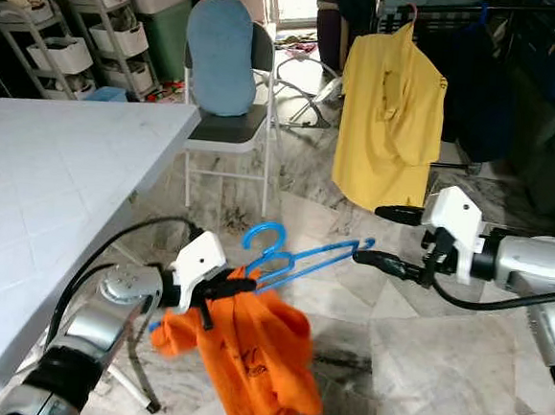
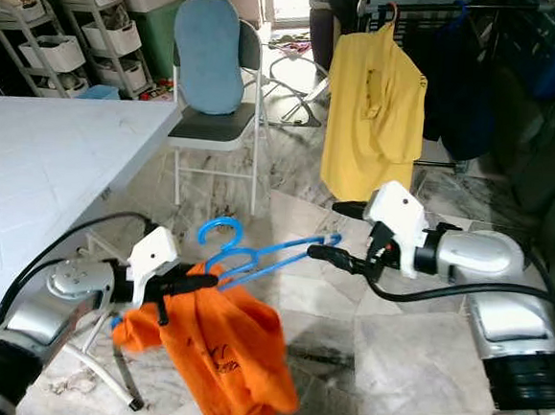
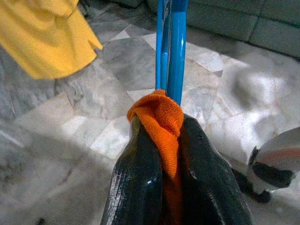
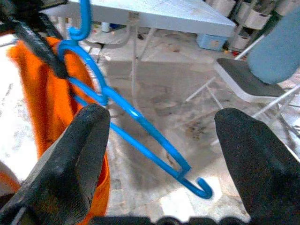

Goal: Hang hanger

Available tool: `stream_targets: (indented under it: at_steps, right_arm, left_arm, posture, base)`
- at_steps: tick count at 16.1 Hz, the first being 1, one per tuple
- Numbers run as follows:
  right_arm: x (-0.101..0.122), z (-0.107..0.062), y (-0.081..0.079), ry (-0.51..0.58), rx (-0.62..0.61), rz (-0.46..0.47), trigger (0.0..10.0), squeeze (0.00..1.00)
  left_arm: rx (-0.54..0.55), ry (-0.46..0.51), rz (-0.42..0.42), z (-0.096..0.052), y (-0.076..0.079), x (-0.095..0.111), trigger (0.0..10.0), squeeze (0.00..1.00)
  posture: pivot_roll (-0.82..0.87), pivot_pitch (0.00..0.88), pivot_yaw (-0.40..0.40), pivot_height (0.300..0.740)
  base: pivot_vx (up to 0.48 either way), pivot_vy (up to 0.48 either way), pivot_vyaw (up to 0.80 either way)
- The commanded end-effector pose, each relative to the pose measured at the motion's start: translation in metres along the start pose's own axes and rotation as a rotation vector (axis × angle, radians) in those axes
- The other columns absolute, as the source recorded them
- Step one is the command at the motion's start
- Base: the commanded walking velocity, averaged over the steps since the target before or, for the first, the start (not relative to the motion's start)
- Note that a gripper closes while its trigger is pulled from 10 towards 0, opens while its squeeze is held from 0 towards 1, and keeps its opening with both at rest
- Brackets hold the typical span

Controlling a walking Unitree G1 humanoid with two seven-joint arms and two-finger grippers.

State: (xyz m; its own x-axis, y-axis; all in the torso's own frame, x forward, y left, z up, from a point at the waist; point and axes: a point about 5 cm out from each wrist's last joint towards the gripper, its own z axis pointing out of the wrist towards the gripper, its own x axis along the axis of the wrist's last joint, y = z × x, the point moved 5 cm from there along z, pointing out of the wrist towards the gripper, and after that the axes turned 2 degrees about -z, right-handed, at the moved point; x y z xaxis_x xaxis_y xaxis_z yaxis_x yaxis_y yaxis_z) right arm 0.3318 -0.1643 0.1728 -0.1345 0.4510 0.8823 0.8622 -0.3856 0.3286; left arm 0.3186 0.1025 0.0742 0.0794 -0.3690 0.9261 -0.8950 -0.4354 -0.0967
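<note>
A marble-patterned tiled floor (image 1: 438, 364) is spreading across the room, grey veins running through its pale slabs. A white bench (image 1: 58, 181) is standing on it at the robot's left, its top marked in a square grid, its thin metal legs (image 2: 115, 373) resting on the tiles. A folding chair (image 1: 232, 117) with a blue cushion is standing just beyond the bench's far corner. White tiered storage racks (image 1: 74, 42) are lining the back wall.
</note>
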Motion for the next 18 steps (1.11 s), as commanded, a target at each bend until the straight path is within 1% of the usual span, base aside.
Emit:
stream_targets:
  at_steps: [1,3,4,5,6,7,8,9,10,11,12,13,14,16,18]
  right_arm:
    - [0.004,-0.001,-0.003,0.000,0.035,-0.017,10.0,1.00]
    - [-0.004,-0.003,-0.010,-0.038,0.094,0.000,10.0,1.00]
    - [-0.010,-0.003,-0.015,-0.075,0.137,-0.021,10.0,1.00]
    - [-0.012,-0.003,-0.016,-0.087,0.154,-0.030,10.0,1.00]
    - [-0.012,-0.002,-0.014,-0.103,0.152,-0.076,10.0,0.63]
    - [-0.011,-0.001,-0.009,-0.132,0.153,-0.164,10.0,0.39]
    - [-0.008,0.001,-0.009,-0.148,0.170,-0.223,10.0,0.22]
    - [0.001,0.003,-0.011,-0.132,0.199,-0.253,10.0,0.00]
    - [0.005,0.005,-0.013,-0.128,0.228,-0.260,10.0,0.00]
    - [0.003,0.005,-0.016,-0.136,0.256,-0.256,10.0,0.00]
    - [-0.002,0.005,-0.019,-0.156,0.284,-0.255,10.0,0.00]
    - [-0.011,0.003,-0.025,-0.182,0.340,-0.227,10.0,0.00]
    - [-0.015,0.002,-0.030,-0.195,0.375,-0.212,10.0,0.00]
    - [-0.015,0.002,-0.036,-0.195,0.402,-0.199,10.0,0.00]
    - [-0.012,0.004,-0.035,-0.175,0.391,-0.179,10.0,0.00]
  left_arm:
    - [-0.002,0.005,0.056,-0.002,-0.006,0.007,0.0,0.00]
    - [-0.030,0.046,0.132,0.006,-0.003,0.019,0.0,0.00]
    - [-0.070,0.062,0.171,0.011,0.006,0.023,0.0,0.00]
    - [-0.091,0.061,0.194,0.013,0.010,0.023,0.0,0.00]
    - [-0.113,0.059,0.212,0.015,0.014,0.022,0.0,0.00]
    - [-0.148,0.057,0.242,0.016,0.020,0.022,0.0,0.00]
    - [-0.171,0.055,0.257,0.017,0.024,0.021,0.0,0.00]
    - [-0.201,0.050,0.276,0.018,0.028,0.020,0.0,0.00]
    - [-0.219,0.047,0.289,0.018,0.031,0.018,0.0,0.00]
    - [-0.231,0.044,0.301,0.019,0.032,0.017,0.0,0.00]
    - [-0.242,0.045,0.312,0.020,0.034,0.018,0.0,0.00]
    - [-0.249,0.053,0.318,0.023,0.036,0.020,0.0,0.00]
    - [-0.251,0.054,0.322,0.024,0.036,0.020,0.0,0.00]
    - [-0.249,0.052,0.328,0.026,0.034,0.020,0.0,0.00]
    - [-0.234,0.051,0.331,0.027,0.030,0.021,0.0,0.00]
  posture:
    - [-0.16,0.000,0.176,0.740]
    - [-0.17,0.000,0.180,0.740]
    - [-0.17,0.000,0.180,0.740]
    - [-0.17,0.000,0.183,0.740]
    - [-0.17,0.000,0.183,0.740]
    - [-0.17,0.000,0.185,0.740]
    - [-0.17,0.000,0.186,0.740]
    - [-0.17,0.000,0.187,0.740]
    - [-0.17,0.000,0.188,0.740]
    - [-0.17,0.000,0.188,0.740]
    - [-0.17,0.000,0.188,0.740]
    - [-0.17,0.000,0.188,0.740]
    - [-0.17,0.000,0.188,0.740]
    - [-0.17,0.000,0.188,0.740]
    - [-0.17,0.000,0.189,0.740]
  base:
    - [0.000,0.000,0.00]
    - [0.000,0.000,0.00]
    - [0.000,0.000,0.00]
    - [0.000,0.000,0.00]
    - [0.000,0.000,0.00]
    - [0.000,0.000,0.00]
    - [0.000,0.000,0.00]
    - [0.000,0.000,0.00]
    - [0.000,0.000,0.00]
    - [0.000,0.000,0.00]
    - [0.000,0.000,0.00]
    - [0.000,0.000,0.00]
    - [0.000,0.000,0.00]
    - [0.000,0.000,0.00]
    - [0.000,0.000,0.00]
